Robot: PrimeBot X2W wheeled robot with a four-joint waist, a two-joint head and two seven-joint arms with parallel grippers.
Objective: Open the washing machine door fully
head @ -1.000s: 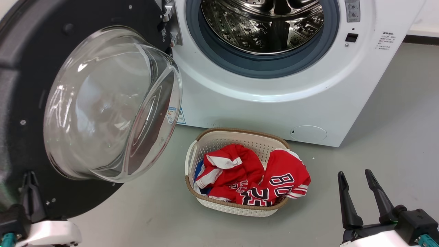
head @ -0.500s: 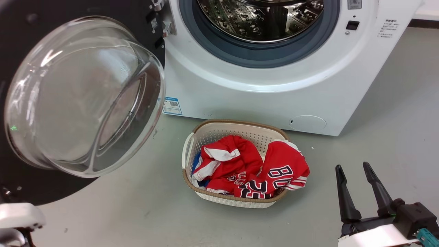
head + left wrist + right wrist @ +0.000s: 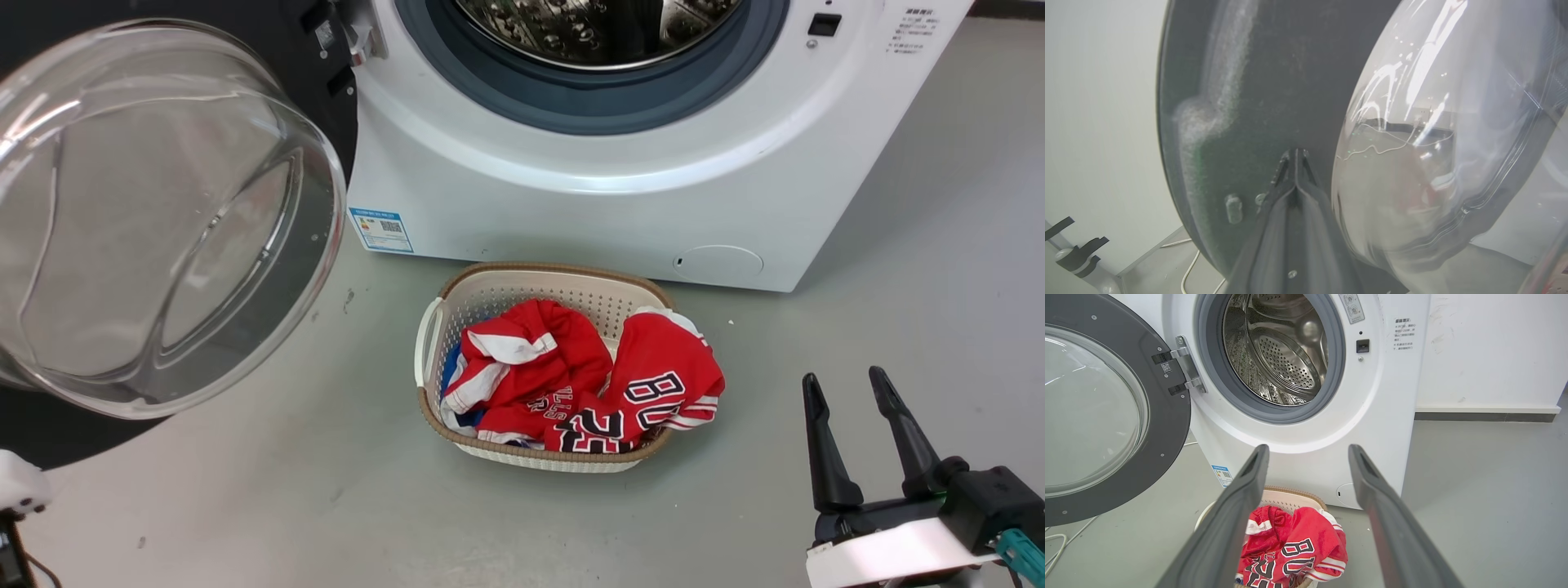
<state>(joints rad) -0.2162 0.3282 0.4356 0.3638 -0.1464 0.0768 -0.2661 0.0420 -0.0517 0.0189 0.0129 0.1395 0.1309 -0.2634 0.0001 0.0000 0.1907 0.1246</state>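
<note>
Swung wider than a second ago, the washing machine door [image 3: 155, 212] now stands clear of the blue label [image 3: 380, 229] low on the washing machine [image 3: 571, 212], which the door's bulging glass bowl [image 3: 1433, 143] partly covered then. The head camera has shifted too.

The door hangs on its hinge [image 3: 1186, 365] at the machine's left as the robot faces it, inner face turned outward. The steel drum [image 3: 1278, 351] is fully exposed inside its grey gasket.

The left gripper [image 3: 1295, 154] has its two fingers closed together with nothing between them. Their tips are at the door's dark inner ring, just beside the bowl; whether they actually touch it cannot be told.

The right gripper [image 3: 842, 377] hangs over the grey floor [image 3: 939, 245] in front of the machine and to its right, fingers spread apart and holding nothing.

A cream laundry basket [image 3: 522, 282] of red jerseys [image 3: 653, 367] sits on the floor just before the machine, near its small round flap [image 3: 718, 261].
</note>
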